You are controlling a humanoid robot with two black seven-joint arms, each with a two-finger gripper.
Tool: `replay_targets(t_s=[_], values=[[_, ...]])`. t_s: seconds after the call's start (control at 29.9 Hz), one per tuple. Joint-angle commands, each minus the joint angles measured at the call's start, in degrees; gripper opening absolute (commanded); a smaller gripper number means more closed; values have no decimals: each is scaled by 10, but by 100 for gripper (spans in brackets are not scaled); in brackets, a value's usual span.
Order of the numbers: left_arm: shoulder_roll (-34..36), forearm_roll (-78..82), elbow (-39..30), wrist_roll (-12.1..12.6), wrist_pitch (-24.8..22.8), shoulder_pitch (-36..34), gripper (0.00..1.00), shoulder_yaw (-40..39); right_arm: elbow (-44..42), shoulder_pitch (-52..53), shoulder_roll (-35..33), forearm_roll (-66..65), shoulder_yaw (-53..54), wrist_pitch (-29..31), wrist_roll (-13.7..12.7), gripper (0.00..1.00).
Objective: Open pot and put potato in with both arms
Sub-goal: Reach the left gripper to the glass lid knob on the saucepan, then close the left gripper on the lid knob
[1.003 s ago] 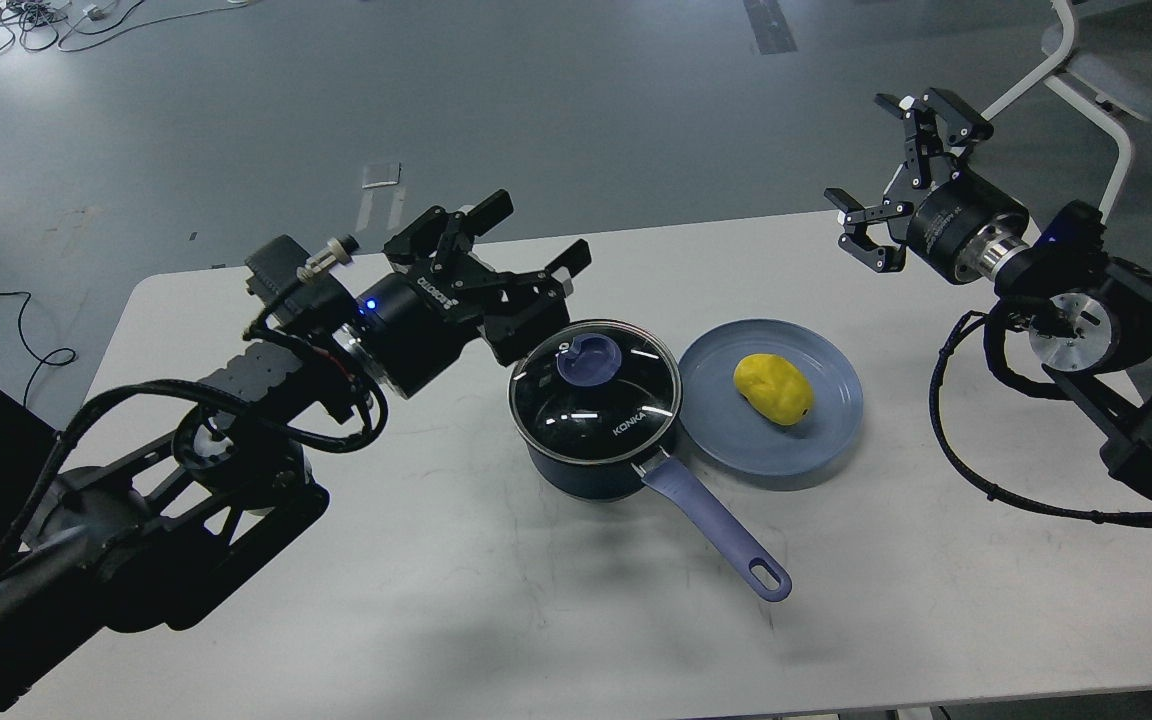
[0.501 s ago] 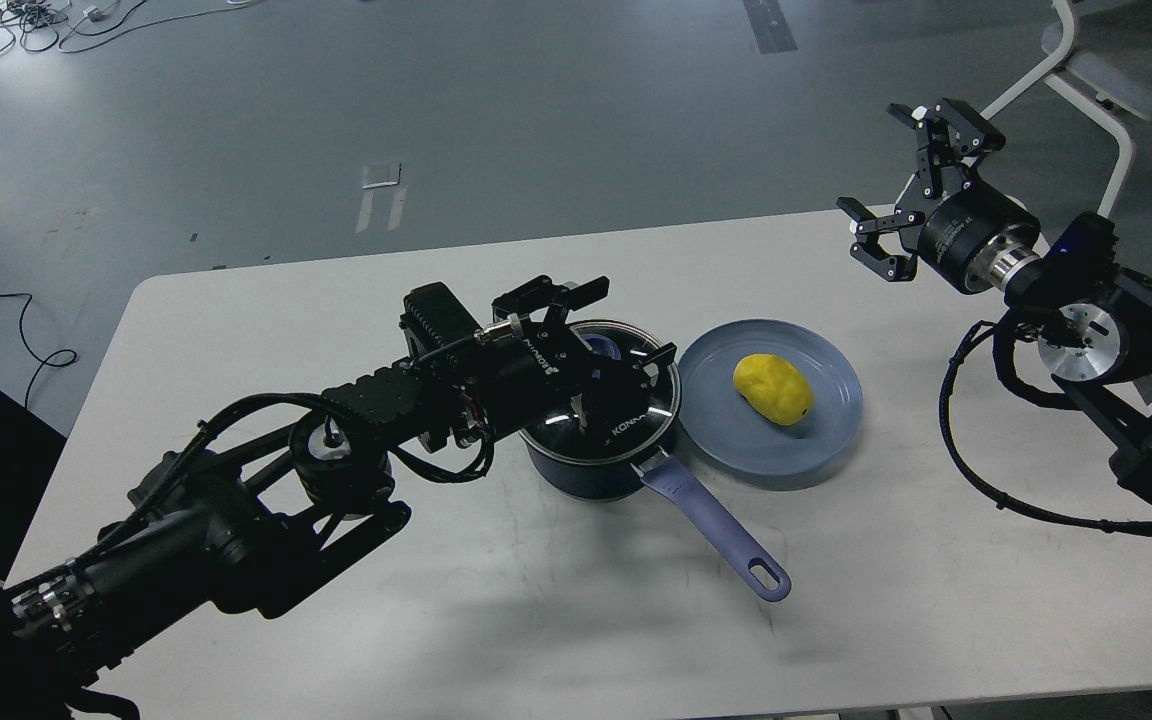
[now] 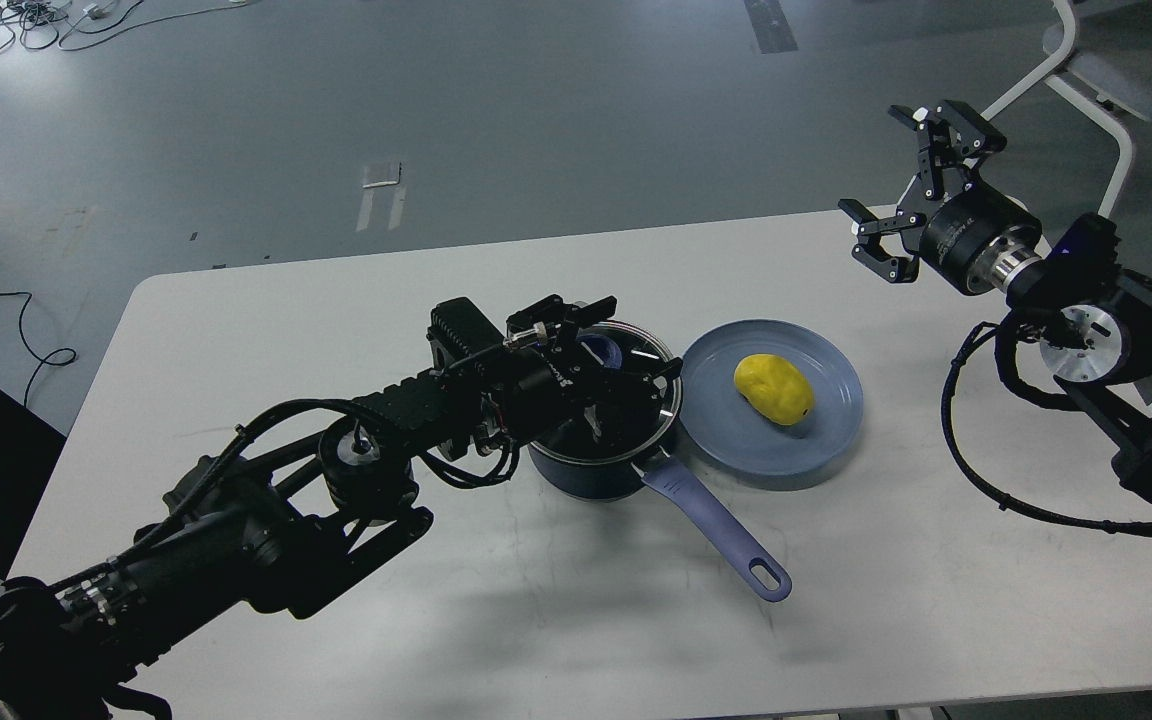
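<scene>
Mid-table, my left gripper [image 3: 604,378] has dropped lower over the pot [image 3: 601,440] lid, jaws spread about its knob, so lifting seems next, while right gripper [image 3: 901,190] waits open near the far edge, potato [image 3: 774,388] plated

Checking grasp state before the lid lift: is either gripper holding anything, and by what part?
Right gripper is open in the air, holding nothing. Left gripper sits over the pot lid's knob; its fingers are open and have not gripped it.

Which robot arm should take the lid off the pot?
The left one. Its left pincer already hangs right over the dark navy saucepan's glass lid, by the blue knob. The right pincer is open, far off past the blue-grey plate.
</scene>
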Motion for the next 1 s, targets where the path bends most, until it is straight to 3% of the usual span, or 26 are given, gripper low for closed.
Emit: replay_targets(t_s=[0.0,0.77,0.9,0.97], values=[[4,0,9,1,7,0,99,0,0,0,0,0,0,0,0,100],[11,0,14,1,14,21,98,4,-2,0,0,0,-3,-1,0,100],[12,0,17,1,14,23,96,4,-3,-1,0,0,-3,-1,1,100],[12,0,24,1,14,24,89,4,-3,-1,0,-1,-3,-1,1,100]])
